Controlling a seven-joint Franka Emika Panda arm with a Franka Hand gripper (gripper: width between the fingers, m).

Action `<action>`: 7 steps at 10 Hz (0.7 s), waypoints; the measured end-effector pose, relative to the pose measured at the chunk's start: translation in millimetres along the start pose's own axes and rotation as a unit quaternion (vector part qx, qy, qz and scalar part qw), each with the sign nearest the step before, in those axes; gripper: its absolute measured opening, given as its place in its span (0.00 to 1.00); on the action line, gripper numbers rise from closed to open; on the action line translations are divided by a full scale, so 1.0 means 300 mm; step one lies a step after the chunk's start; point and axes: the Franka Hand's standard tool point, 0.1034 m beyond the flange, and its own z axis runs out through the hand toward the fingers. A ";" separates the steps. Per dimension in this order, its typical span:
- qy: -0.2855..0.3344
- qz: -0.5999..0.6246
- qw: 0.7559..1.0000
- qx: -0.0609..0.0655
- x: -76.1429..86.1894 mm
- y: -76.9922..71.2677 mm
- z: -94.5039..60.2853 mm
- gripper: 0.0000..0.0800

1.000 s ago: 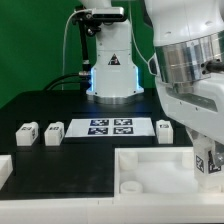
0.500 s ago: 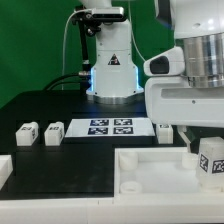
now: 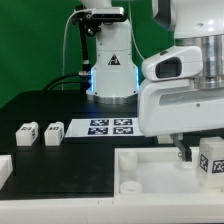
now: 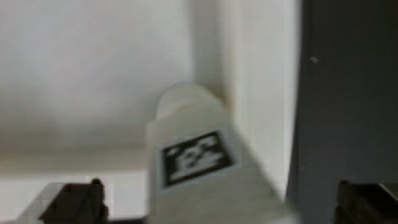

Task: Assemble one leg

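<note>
A white leg (image 3: 212, 163) with a black-and-white tag stands upright at the right end of the large white tray part (image 3: 150, 170). In the wrist view this leg (image 4: 199, 150) rises between my two dark fingertips (image 4: 77, 200), with a gap on each side. My gripper (image 4: 222, 205) is open around it and does not touch it. In the exterior view the gripper (image 3: 205, 152) hangs under the big white arm housing, with one dark finger left of the leg. Two more legs (image 3: 27, 134) (image 3: 54, 131) lie at the exterior view's left.
The marker board (image 3: 110, 126) lies on the black table behind the tray part. The robot's base (image 3: 110, 70) stands at the back. The arm housing (image 3: 185, 95) hides the table's right side. A white part (image 3: 4, 170) shows at the left edge.
The arm housing has turned and shifted toward the exterior view's left, now hiding the leg that lay right of the marker board. The upright leg has stayed in place.
</note>
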 end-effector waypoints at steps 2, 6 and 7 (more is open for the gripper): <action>0.000 0.031 1.000 0.000 -0.001 -0.005 0.001 0.69; -0.001 0.176 0.984 0.002 -0.002 -0.004 0.002 0.36; 0.000 0.258 0.966 -0.001 -0.002 -0.004 0.002 0.36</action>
